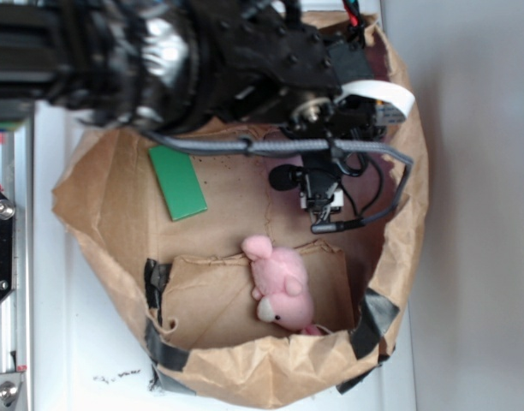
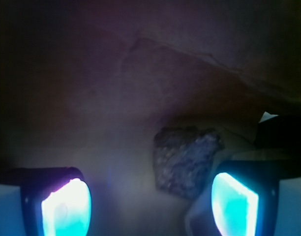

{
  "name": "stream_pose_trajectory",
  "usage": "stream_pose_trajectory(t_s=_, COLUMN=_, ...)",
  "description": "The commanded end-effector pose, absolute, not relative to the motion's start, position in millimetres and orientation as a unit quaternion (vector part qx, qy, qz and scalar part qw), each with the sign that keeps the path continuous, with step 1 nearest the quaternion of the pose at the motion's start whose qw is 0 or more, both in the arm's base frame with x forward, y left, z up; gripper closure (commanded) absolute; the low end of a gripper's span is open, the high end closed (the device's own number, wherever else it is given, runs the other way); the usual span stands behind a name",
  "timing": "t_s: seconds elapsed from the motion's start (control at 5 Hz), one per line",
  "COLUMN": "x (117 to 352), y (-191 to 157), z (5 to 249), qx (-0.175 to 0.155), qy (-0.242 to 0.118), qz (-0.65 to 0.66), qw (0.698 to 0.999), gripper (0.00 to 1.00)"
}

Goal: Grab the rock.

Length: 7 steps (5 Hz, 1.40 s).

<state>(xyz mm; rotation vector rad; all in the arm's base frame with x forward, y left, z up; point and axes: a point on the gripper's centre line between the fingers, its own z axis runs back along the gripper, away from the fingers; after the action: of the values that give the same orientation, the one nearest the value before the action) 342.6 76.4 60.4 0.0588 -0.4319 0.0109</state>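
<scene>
The rock (image 2: 186,162) is a dark, speckled, rough lump lying on the brown paper floor of the bag. In the wrist view it sits between my two glowing fingers, much nearer the right pad (image 2: 234,201) than the left pad (image 2: 67,206), with nothing touching it that I can see. My gripper (image 2: 150,199) is open. In the exterior view the gripper (image 1: 320,195) hangs low inside the bag, and the rock (image 1: 285,177) is hidden beneath it.
The crumpled brown paper bag (image 1: 399,214) walls in the space on all sides. A flat green block (image 1: 178,181) lies on its floor at the left. A pink plush toy (image 1: 279,287) rests by a cardboard flap below the gripper.
</scene>
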Motion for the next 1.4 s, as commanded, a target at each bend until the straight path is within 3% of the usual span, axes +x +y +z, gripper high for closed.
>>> stream_pose_trajectory(t_s=0.0, x=364.7, y=94.9, z=72.7, qx=0.076, qy=-0.246, qz=-0.004, qw=0.966, gripper=0.0)
stream_pose_trajectory(t_s=0.4, x=370.2, y=105.9, z=67.8, qx=0.086, qy=-0.252, qz=0.005, qw=0.964, gripper=0.0)
stream_pose_trajectory(t_s=1.2, x=376.5, y=84.7, z=34.7, qx=0.079, qy=-0.234, qz=-0.009, qw=0.969, gripper=0.0)
